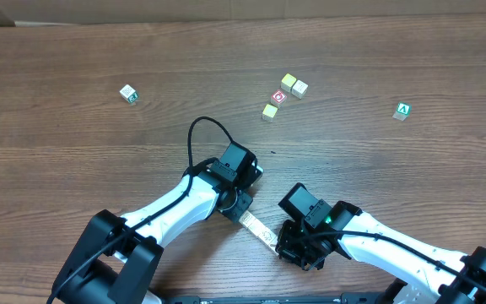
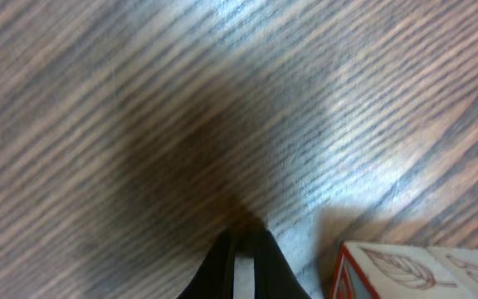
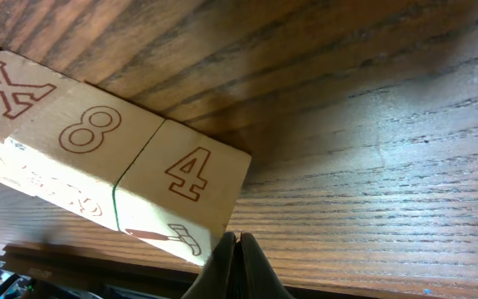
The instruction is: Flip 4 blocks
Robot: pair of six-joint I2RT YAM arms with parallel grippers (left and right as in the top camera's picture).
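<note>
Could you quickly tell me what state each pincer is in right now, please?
Left pincer: closed, holding nothing.
Right pincer: closed, holding nothing.

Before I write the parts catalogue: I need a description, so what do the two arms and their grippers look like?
Both arms have white links and black joints and bases: left arm, right arm. A black cable loops above the left one; a green light glows on the right. The left gripper and right gripper have dark, tapering fingers.
</note>
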